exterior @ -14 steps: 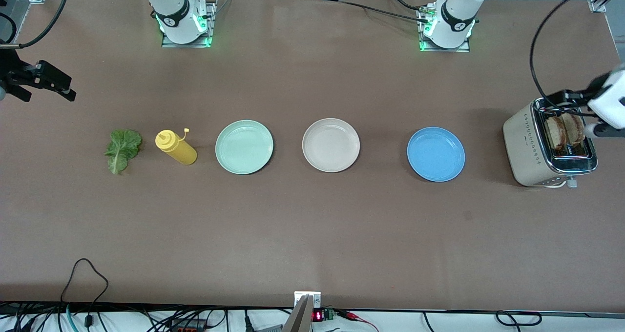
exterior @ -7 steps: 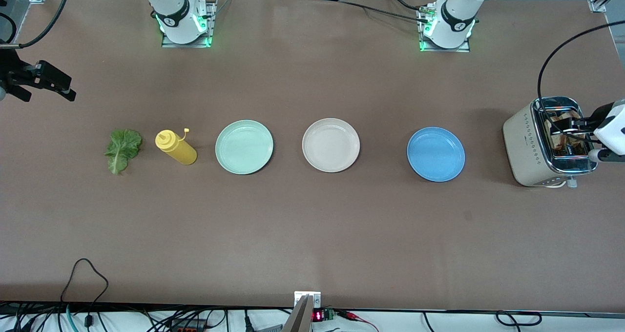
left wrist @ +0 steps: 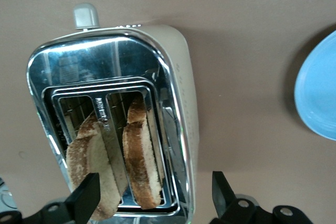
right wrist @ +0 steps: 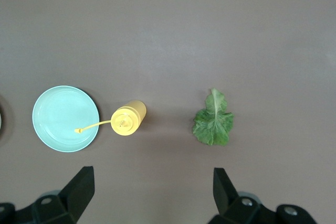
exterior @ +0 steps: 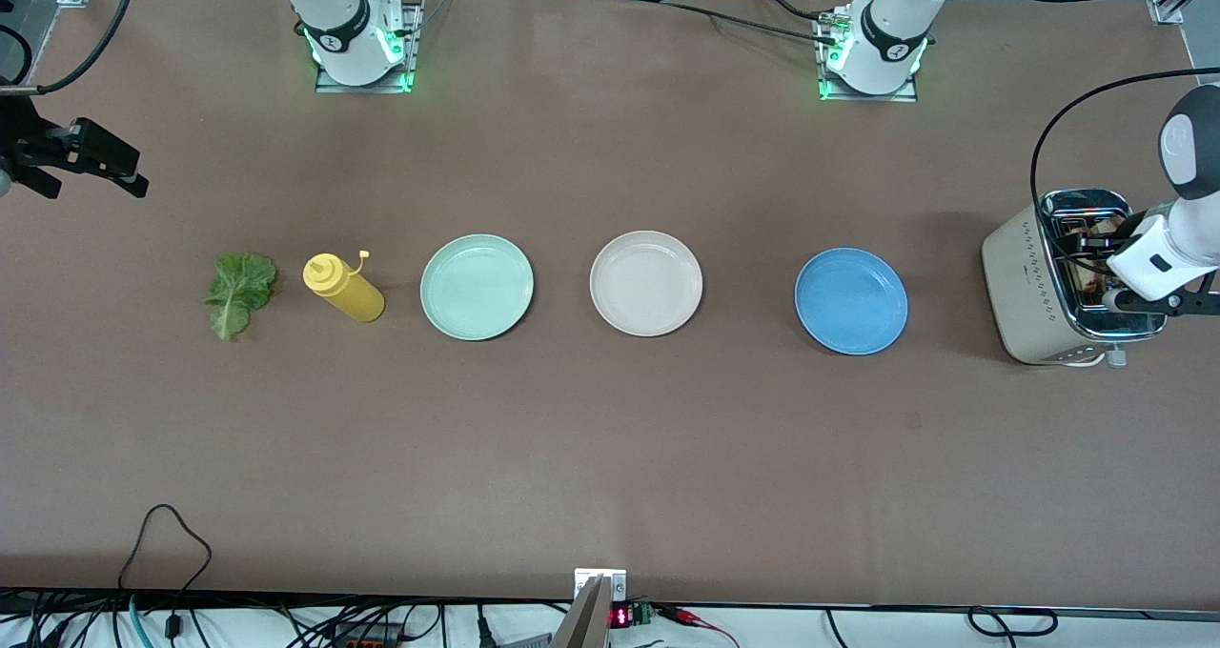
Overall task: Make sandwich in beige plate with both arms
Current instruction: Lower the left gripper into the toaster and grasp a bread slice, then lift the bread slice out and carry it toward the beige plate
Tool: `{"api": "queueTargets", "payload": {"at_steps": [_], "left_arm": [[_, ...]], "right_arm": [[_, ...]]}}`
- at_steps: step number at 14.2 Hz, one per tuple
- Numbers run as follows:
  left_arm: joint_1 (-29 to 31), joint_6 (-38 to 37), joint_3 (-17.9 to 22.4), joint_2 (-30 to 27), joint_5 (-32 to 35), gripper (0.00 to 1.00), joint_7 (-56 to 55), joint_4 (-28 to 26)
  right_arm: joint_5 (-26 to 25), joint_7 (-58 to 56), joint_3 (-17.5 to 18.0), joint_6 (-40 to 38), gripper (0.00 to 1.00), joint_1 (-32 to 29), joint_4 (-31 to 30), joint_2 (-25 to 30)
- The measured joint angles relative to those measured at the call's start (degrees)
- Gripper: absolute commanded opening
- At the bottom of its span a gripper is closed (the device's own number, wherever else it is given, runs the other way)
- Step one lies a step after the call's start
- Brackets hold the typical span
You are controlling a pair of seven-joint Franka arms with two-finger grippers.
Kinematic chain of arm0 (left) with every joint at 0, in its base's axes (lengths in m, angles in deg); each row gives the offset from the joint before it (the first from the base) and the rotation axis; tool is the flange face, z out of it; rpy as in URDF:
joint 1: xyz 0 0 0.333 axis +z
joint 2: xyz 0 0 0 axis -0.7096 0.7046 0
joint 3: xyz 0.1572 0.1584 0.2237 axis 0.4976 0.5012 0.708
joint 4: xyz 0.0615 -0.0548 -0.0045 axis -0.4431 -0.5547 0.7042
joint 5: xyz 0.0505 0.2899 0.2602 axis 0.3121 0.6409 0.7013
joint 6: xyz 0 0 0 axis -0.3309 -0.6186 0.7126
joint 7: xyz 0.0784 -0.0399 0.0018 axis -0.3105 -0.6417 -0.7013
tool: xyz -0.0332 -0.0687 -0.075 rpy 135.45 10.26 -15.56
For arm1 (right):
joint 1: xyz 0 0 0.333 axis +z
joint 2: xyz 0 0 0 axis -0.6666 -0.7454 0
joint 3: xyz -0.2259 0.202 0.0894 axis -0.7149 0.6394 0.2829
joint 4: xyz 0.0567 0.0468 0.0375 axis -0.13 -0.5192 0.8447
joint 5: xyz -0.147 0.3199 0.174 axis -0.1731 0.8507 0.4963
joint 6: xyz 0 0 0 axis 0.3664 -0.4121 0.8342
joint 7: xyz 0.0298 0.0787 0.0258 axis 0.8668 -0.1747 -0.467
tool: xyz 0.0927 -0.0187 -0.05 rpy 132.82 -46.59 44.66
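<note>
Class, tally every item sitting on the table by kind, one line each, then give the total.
Plates: 3 (mint-green plate, beige plate, blue plate)
Bread slices: 2 (in toaster)
Toaster: 1
Lettuce leaf: 1
Yellow squeeze bottle: 1
Total: 8

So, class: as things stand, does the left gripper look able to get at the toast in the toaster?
Probably yes: the left gripper hangs open right over the toaster, both toast slices stand up out of the slots, and nothing covers them.

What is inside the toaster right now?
Two toasted bread slices stand upright, one in each slot of the toaster. Their lower parts are hidden down in the slots. The left claw hangs open over them.
</note>
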Motion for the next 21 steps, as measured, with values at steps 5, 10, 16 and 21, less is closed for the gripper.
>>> {"api": "queueTargets", "payload": {"at_steps": [5,10,16,21], "left_arm": [[0.84,2.71,0.02,-0.56,1.09,0.40,-0.37,-3.34],[1.24,2.80,0.02,-1.42,1.10,0.01,-4.04,-4.70],[1.25,2.80,0.01,-2.20,1.11,0.01,-5.44,-4.89],[1.35,-1.17,0.02,-4.34,1.12,0.01,-5.53,-3.22]], "right_arm": [[0.00,0.00,0.00,0.00,1.00,0.00,0.00,0.00],[0.00,0.00,0.00,0.00,1.00,0.00,0.00,0.00],[0.00,0.00,0.00,-0.01,1.00,0.00,0.00,0.00],[0.00,0.00,-0.02,-0.01,1.00,0.00,0.00,0.00]]}}
